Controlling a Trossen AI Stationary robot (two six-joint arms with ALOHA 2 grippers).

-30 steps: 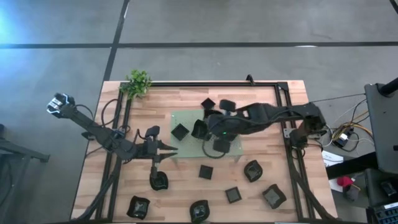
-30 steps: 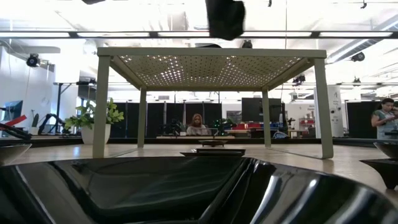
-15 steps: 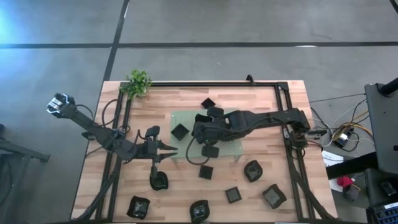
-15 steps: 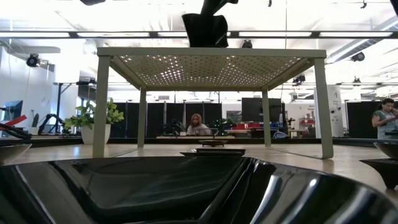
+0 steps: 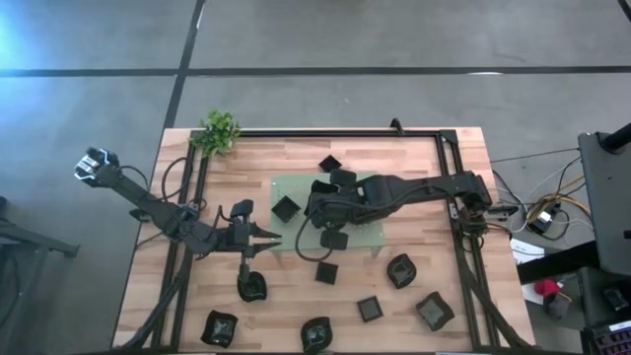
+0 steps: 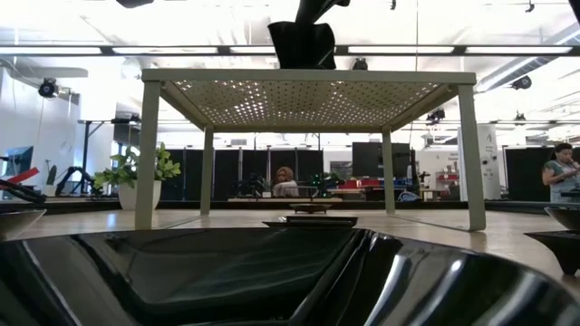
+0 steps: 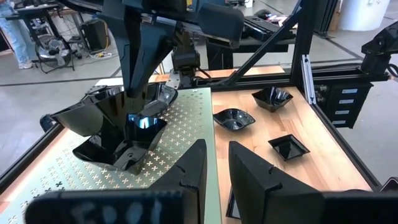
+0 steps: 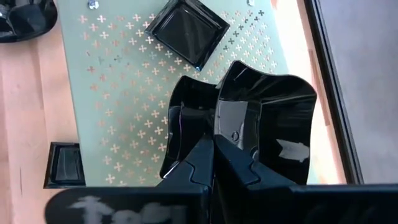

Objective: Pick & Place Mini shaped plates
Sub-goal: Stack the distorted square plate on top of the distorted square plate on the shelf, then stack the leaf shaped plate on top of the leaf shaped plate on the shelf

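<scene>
My right gripper (image 8: 214,152) is shut on a glossy black mini shaped plate (image 8: 267,118) over the light green perforated mat (image 8: 112,93), which stands on legs at the table's middle. The left wrist view shows this plate (image 7: 102,121) low over the mat. A square plate (image 8: 186,28) lies flat on the mat near it. Several more plates lie on the wood, such as one (image 5: 399,269) near the front and one (image 5: 328,164) behind the mat. My left gripper (image 7: 214,165) waits open and empty at the mat's left edge (image 5: 266,237). My right gripper pinches an upright wall of the plate at its rim (image 8: 217,121) between its two fingers. The fingers slant down from the table's right side. The plate hangs tilted below them; whether its lower edge (image 7: 127,158) touches the mat I cannot tell.
A small green plant (image 5: 219,130) stands at the far left corner. Black frame rails (image 5: 455,207) run along the table's sides and back. Two plates (image 7: 233,119) (image 7: 273,98) and a square one (image 7: 287,147) lie on the wood beside the mat.
My right gripper has gone toward the table's left edge and a little down over the mat, carrying the plate, then slowed. It has stayed shut.
</scene>
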